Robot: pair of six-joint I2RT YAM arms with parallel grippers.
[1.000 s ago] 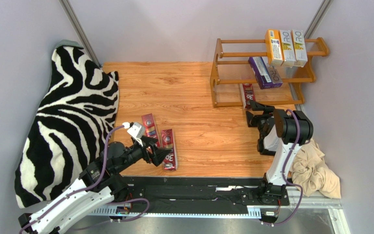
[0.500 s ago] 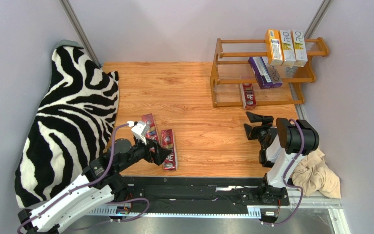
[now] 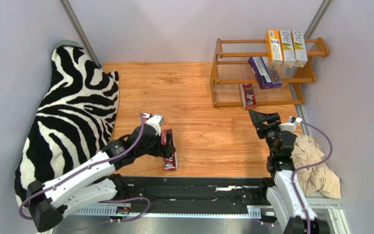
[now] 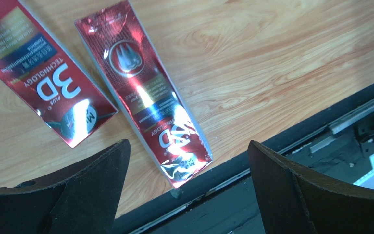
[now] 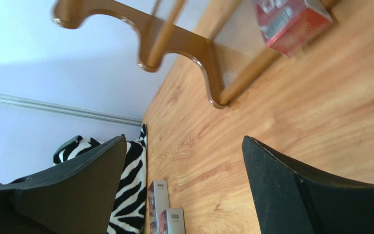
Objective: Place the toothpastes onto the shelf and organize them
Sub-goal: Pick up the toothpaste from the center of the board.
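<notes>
Two red toothpastes lie flat near the table's front edge, one (image 4: 140,92) under my open left gripper (image 4: 188,142) and one (image 4: 37,68) beside it. From above, the left gripper (image 3: 167,145) hovers over the nearer red carton (image 3: 169,158). The other is mostly hidden by the arm. The shelf (image 3: 215,73) stands at the back right with three orange-yellow and white cartons (image 3: 286,47) on top, two purple ones (image 3: 264,72) in the middle and a red one (image 3: 248,95) at the bottom. My right gripper (image 3: 262,118) is open and empty in front of the shelf (image 5: 184,44).
A zebra-striped cloth (image 3: 67,122) covers the left side. A beige cloth (image 3: 316,165) lies crumpled beside the right arm. A black rail (image 3: 198,187) runs along the front edge, close to the nearer red carton's end. Grey walls close in the table.
The left arm has come lower and its open gripper now points down over the nearer red carton. The right arm has pulled back from the shelf toward the near right, jaws still open.
</notes>
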